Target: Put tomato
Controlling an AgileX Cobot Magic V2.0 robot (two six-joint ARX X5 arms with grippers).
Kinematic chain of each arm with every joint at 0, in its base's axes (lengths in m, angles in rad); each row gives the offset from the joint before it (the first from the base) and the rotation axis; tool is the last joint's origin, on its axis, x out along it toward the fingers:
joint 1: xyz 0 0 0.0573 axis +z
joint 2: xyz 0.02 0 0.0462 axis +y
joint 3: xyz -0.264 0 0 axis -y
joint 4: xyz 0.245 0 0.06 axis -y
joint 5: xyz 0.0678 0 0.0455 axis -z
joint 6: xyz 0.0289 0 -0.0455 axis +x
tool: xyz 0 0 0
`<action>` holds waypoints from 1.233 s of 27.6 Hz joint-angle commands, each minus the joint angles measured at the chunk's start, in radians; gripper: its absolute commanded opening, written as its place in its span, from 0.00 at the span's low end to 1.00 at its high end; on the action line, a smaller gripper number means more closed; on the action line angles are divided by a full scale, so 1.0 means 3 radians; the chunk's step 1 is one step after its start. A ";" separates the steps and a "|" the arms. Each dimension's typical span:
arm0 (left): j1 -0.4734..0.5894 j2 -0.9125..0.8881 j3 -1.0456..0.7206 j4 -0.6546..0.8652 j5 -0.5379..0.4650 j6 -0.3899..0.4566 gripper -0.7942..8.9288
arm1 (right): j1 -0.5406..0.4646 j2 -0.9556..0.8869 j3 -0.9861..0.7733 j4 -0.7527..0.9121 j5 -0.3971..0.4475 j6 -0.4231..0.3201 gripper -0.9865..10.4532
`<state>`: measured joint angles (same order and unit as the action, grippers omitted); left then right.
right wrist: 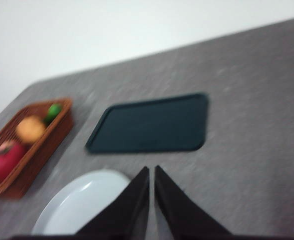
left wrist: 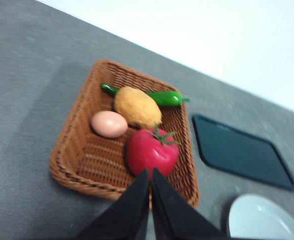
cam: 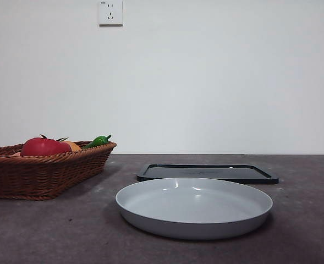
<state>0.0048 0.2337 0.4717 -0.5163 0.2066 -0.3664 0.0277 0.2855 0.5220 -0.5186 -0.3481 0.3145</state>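
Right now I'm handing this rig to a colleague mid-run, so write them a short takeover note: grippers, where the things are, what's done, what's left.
Left gripper: shut, empty, held back in front of the wicker basket, not yet near the tomato.
Right gripper: shut, empty, held back on the near side, short of the grey plate and the dark tray.
Tomato lies in the basket with an egg, an orange fruit and a green pepper.
Done: nothing; plate and tray hold nothing.
Left: grasp the tomato, lift it out, put it down.

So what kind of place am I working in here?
Probably a lab or test bench set up as a kitchen scene: a bare grey table against a plain white wall with a socket, and a basket of glossy, likely fake food including the tomato.
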 commanded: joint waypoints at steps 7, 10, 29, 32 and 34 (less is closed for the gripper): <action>-0.0001 0.0683 0.0704 -0.0444 0.0581 0.0599 0.09 | 0.0113 0.0875 0.0847 -0.0577 -0.0533 -0.0514 0.09; -0.0019 0.0903 0.0916 -0.0608 0.0716 0.0689 0.09 | 0.0226 0.1119 0.1090 -0.0795 -0.0575 -0.0657 0.09; -0.0507 0.1420 0.1447 -0.1303 0.0923 0.0933 0.09 | 0.1546 0.1792 0.1489 -0.1270 -0.0141 -0.0930 0.09; -0.0507 0.1420 0.1447 -0.1302 0.0923 0.0933 0.09 | 0.1573 0.1790 0.1489 -0.1266 -0.0145 -0.0928 0.09; -0.0507 0.1420 0.1448 -0.1305 0.0923 0.0933 0.12 | 0.1574 0.1790 0.1489 -0.1266 -0.0145 -0.0926 0.09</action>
<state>-0.1448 0.6537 0.8852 -0.9165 0.4782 -0.1013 0.4919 0.8169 0.9493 -0.9073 -0.3923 0.0483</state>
